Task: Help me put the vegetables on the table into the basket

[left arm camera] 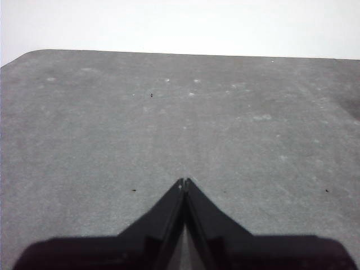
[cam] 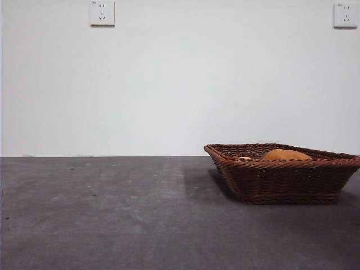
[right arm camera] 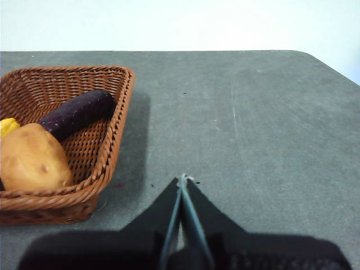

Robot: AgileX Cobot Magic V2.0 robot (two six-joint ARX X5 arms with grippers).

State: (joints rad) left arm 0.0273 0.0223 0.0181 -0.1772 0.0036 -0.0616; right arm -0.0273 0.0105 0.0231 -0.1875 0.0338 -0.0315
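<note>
Both grippers sit low over bare table, each seen from its own wrist. Right gripper has its jaws pressed together to a point, holding nothing; left gripper is the same, jaws together and empty.

What matters now is where the vegetables lie from those jaws. All three that I can find are already in the basket. From the right wrist the basket stands just beside the right gripper, off to one side and a little ahead, apart from the jaw tips. Inside it the potato fills the near corner. The eggplant lies behind it, its long axis slanting toward the far corner. A sliver of yellow corn shows at the picture's edge, mostly cut off.

From the front, only the potato's top rises above the basket's rim; I see no vegetable on the table in any view.

So the right arm is the nearer one to the basket, while the left wrist shows only a dark patch at its picture's edge. To my eye the task looks finished, with nothing outside the basket for either gripper to reach
</note>
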